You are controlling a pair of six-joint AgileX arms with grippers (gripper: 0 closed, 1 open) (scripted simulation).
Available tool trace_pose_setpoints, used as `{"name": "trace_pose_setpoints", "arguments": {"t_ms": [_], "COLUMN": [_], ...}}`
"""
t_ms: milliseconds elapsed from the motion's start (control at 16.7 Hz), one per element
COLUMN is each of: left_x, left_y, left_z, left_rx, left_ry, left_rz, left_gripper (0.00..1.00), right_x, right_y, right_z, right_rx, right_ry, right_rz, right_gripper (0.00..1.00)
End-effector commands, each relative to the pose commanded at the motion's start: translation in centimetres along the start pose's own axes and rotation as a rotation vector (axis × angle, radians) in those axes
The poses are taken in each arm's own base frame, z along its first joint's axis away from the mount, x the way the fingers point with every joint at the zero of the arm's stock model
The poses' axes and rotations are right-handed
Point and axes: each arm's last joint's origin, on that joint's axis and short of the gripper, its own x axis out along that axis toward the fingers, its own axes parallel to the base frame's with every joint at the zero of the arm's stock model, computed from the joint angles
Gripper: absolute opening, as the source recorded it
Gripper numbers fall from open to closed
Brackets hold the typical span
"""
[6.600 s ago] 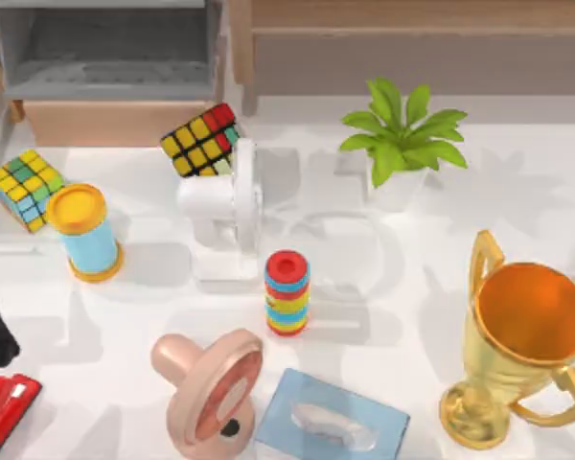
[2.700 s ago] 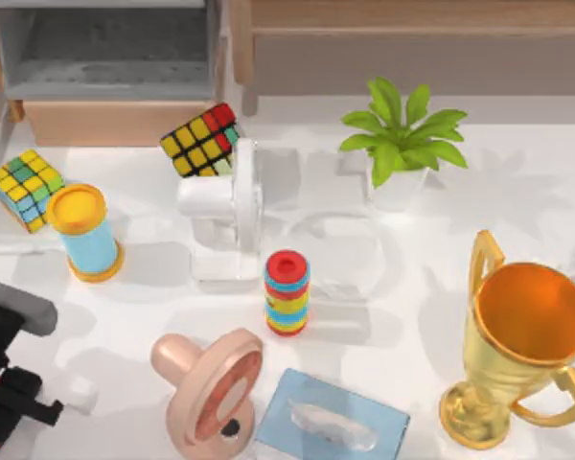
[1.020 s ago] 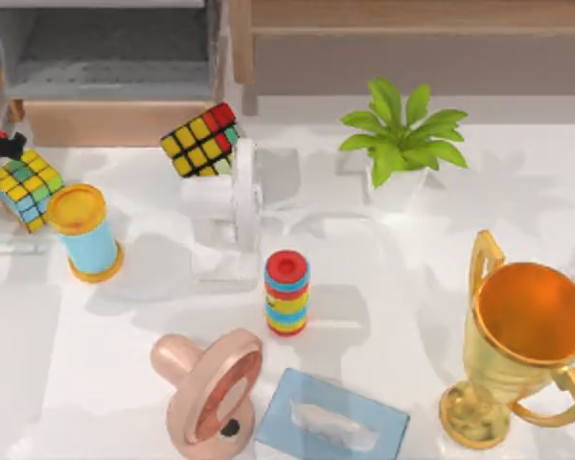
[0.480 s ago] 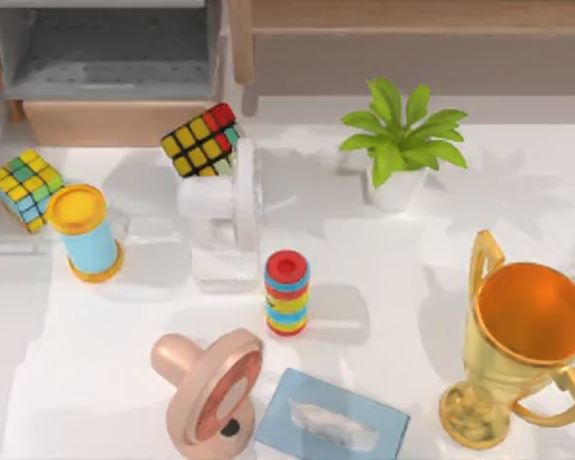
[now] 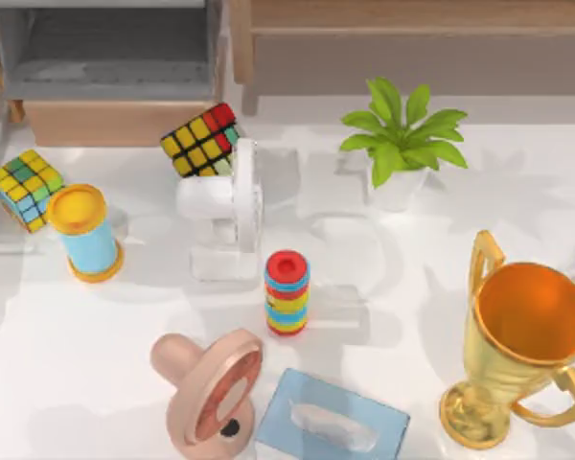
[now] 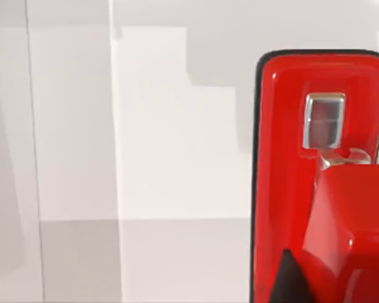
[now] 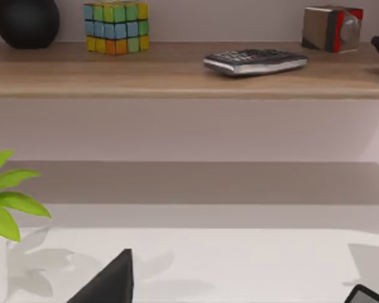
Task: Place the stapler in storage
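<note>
Rendered tabletop scene; white table (image 5: 125, 383) crowded with toys, trophy (image 5: 517, 345), potted plant (image 5: 402, 144); wooden shelf (image 7: 189, 72) behind

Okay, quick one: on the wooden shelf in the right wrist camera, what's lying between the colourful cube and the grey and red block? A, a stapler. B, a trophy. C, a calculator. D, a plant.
C: a flat grey calculator with rows of keys lies on the wooden shelf, between the colourful cube and the grey and red block.
</note>
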Motion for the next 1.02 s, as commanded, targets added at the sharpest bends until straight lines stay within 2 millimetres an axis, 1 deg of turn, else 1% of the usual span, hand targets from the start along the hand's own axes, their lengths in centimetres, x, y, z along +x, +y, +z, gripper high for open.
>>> {"name": "trace_pose_setpoints", "arguments": {"t_ms": [240, 360, 480, 600, 1020], "left_x": [5.0, 7.0, 8.3, 8.9, 9.0], "left_y": [2.4, 2.9, 3.1, 3.2, 3.0], "left_z": [-0.6, -1.0, -1.5, -1.7, -1.7], "left_rx": [-0.032, -0.038, -0.038, -0.038, -0.033], "left_ry": [0.112, 0.165, 0.212, 0.241, 0.235], "left_rz": [-0.033, -0.053, -0.071, -0.082, -0.082], "left_gripper": [0.0, 0.0, 0.0, 0.0, 0.0], "right_x": [0.0, 0.0, 0.0, 0.0, 0.0], "right_y": [0.0, 0.0, 0.0, 0.0, 0.0], "right_z": [0.0, 0.0, 0.0, 0.0, 0.0], "right_rx": [0.0, 0.0, 0.0, 0.0, 0.0], "right_ry": [0.0, 0.0, 0.0, 0.0, 0.0], "right_rz": [0.0, 0.0, 0.0, 0.0, 0.0], "right_gripper": [1.0, 1.0, 1.0, 1.0, 1.0]}}
